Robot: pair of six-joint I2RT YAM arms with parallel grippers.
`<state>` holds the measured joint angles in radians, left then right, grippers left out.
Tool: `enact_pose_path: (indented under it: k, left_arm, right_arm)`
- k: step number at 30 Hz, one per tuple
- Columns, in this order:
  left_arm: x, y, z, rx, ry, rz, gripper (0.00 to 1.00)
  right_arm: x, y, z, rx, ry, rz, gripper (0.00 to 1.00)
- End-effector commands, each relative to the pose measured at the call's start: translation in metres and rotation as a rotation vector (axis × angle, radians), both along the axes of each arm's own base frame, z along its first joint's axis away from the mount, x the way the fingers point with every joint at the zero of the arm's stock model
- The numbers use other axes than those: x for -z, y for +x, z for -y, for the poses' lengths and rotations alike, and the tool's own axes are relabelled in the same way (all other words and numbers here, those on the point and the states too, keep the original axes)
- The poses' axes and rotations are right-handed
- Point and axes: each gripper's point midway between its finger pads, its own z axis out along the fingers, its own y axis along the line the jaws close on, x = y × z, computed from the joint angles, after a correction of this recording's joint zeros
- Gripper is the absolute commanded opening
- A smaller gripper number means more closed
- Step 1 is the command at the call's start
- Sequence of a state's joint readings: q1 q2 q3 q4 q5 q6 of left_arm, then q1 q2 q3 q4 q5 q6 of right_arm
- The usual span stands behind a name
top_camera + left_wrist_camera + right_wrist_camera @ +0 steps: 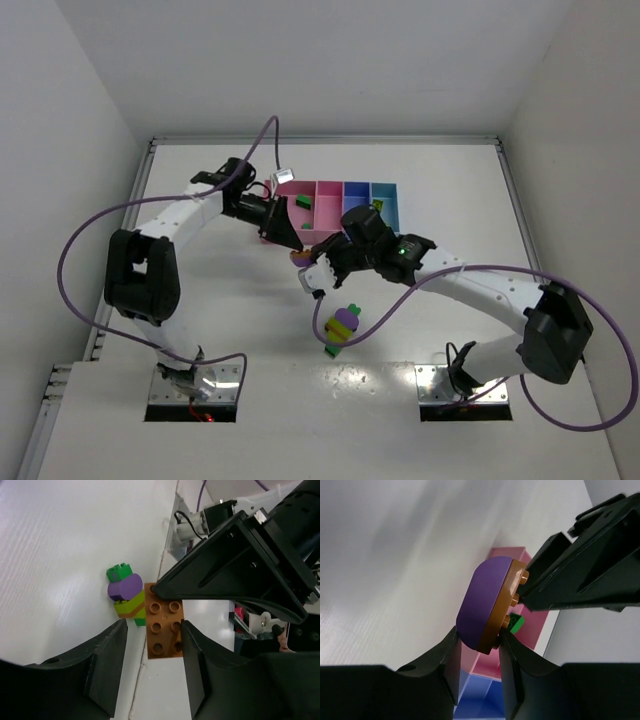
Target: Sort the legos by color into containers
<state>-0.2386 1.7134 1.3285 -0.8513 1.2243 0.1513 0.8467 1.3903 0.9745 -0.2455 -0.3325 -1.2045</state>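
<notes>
My right gripper (312, 268) (478, 635) is shut on a piece made of a purple rounded brick (482, 600) stuck to an orange studded brick (501, 612) (165, 630), held above the table in front of the bins (345, 190). My left gripper (290, 238) (153, 627) is open and straddles the orange brick. Its right finger (192, 645) touches the brick and its left finger stands apart. A multicoloured clump (342, 325) (126, 592) of green, purple, yellow-green and orange lies on the table nearer the bases.
The row of bins runs wide pink (288, 188), narrow pink (327, 190), blue (355, 190), light blue (385, 188). A dark green brick (303, 201) (516, 624) lies in the wide pink bin. A small yellow-green piece (378, 207) sits in the light blue bin.
</notes>
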Motion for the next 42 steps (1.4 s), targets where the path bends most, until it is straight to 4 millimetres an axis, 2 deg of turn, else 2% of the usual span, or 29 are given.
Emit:
enact_pose_path:
  k: [1, 2, 3, 4, 5, 6, 7, 8, 9, 10, 14, 15, 16, 17, 19, 20, 22, 26, 28, 35, 42]
  left_arm:
    - [-0.013, 0.001, -0.005, 0.006, -0.028, 0.093, 0.52]
    - [-0.012, 0.001, -0.017, -0.060, -0.016, 0.091, 0.52]
    - [-0.012, 0.006, -0.021, -0.119, -0.010, 0.097, 0.52]
    - [-0.022, 0.026, -0.023, -0.180, -0.036, 0.233, 0.52]
    - [-0.029, 0.029, -0.028, -0.272, -0.035, 0.192, 0.52]
    - [-0.030, 0.028, -0.041, -0.381, -0.005, 0.249, 0.55]
    - [-0.047, 0.039, -0.045, -0.442, -0.041, 0.363, 0.58]
    - [-0.053, 0.039, -0.050, -0.506, -0.060, 0.346, 0.61]
    - [-0.058, 0.038, -0.054, -0.575, -0.073, 0.368, 0.72]
    - [-0.059, 0.037, -0.055, -0.588, -0.077, 0.393, 0.76]
    - [-0.055, 0.021, -0.035, -0.557, -0.124, 0.315, 0.78]
    - [-0.048, 0.014, -0.027, -0.541, -0.138, 0.285, 0.78]
    - [-0.056, 0.013, -0.022, -0.526, -0.176, 0.312, 0.78]
    - [-0.051, 0.013, -0.018, -0.517, -0.171, 0.283, 0.78]
    - [-0.053, 0.016, -0.010, -0.502, -0.184, 0.271, 0.76]
    - [-0.060, 0.018, -0.007, -0.498, -0.221, 0.246, 0.76]
    - [-0.057, 0.021, -0.002, -0.479, -0.239, 0.196, 0.74]
    - [-0.073, 0.026, 0.000, -0.464, -0.284, 0.241, 0.71]
    - [-0.073, 0.027, 0.003, -0.438, -0.298, 0.208, 0.71]
    - [-0.099, 0.030, 0.014, -0.362, -0.336, 0.265, 0.68]
    - [-0.096, 0.020, 0.024, -0.302, -0.336, 0.251, 0.68]
  right_arm:
    - [-0.024, 0.017, -0.001, 0.077, 0.031, 0.041, 0.01]
    - [-0.031, 0.022, -0.001, 0.119, 0.050, 0.027, 0.01]
    - [-0.023, 0.022, 0.001, 0.187, 0.064, -0.048, 0.01]
    - [-0.022, 0.024, 0.005, 0.241, 0.071, -0.076, 0.00]
    - [-0.022, 0.024, 0.007, 0.276, 0.077, -0.108, 0.00]
    - [-0.014, 0.021, 0.010, 0.337, 0.091, -0.178, 0.00]
    - [-0.008, 0.020, 0.017, 0.380, 0.089, -0.200, 0.00]
    - [-0.010, 0.021, 0.019, 0.413, 0.116, -0.213, 0.00]
    - [-0.008, 0.022, 0.021, 0.482, 0.152, -0.256, 0.00]
    - [-0.010, 0.025, 0.021, 0.521, 0.177, -0.274, 0.00]
    - [-0.021, 0.045, 0.020, 0.738, 0.315, -0.391, 0.00]
    - [-0.023, 0.049, 0.018, 0.782, 0.363, -0.444, 0.00]
    - [-0.035, 0.054, 0.013, 0.795, 0.422, -0.450, 0.00]
    - [-0.038, 0.056, 0.012, 0.817, 0.451, -0.466, 0.00]
    - [-0.054, 0.061, 0.004, 0.851, 0.550, -0.548, 0.00]
    - [-0.058, 0.061, 0.002, 0.857, 0.580, -0.568, 0.00]
    - [-0.076, 0.061, -0.001, 0.854, 0.670, -0.601, 0.00]
    - [-0.087, 0.050, 0.001, 0.802, 0.743, -0.638, 0.00]
    - [-0.087, 0.046, 0.004, 0.791, 0.756, -0.659, 0.00]
    - [-0.089, 0.041, 0.006, 0.773, 0.779, -0.666, 0.00]
    - [-0.086, 0.047, 0.005, 0.792, 0.773, -0.651, 0.00]
